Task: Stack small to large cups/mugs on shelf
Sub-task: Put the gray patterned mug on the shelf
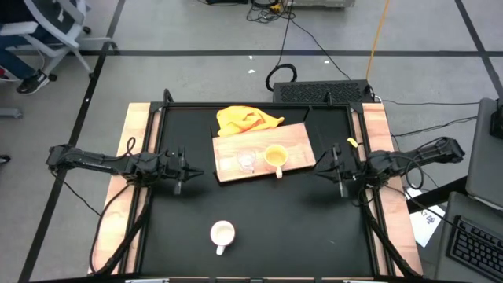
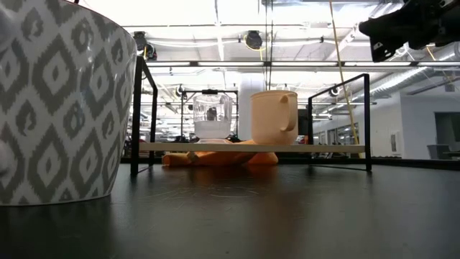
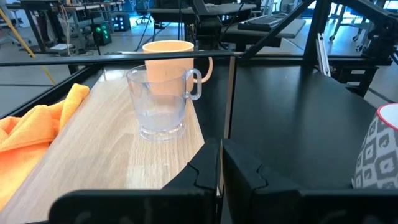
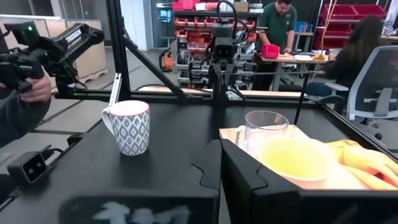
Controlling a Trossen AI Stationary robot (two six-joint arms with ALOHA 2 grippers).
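The white mug (image 1: 223,233) is being left alone on the desk (image 1: 259,212) — off the shelf (image 1: 264,151), nearer the closed left pincer (image 1: 182,175) than the closed right pincer (image 1: 336,170), diagonally toward the desk's front edge.

Glass cup (image 1: 247,159) and mug (image 1: 275,156) stand side by side on the shelf (image 1: 299,140).

Black tabletop (image 1: 259,212) w/ light wood strips along both sides. Crumpled yellow-orange cloth (image 1: 245,120) lies at far side. Black frame rails (image 2: 136,115) stand around the work area. Beyond far edge: black keyboard-like unit (image 1: 322,91) on grey floor, cables (image 1: 299,43) trailing. Office chair (image 1: 47,31) at top left. In right wrist view, two people (image 4: 277,25) at benches, red bins (image 4: 342,15) behind.
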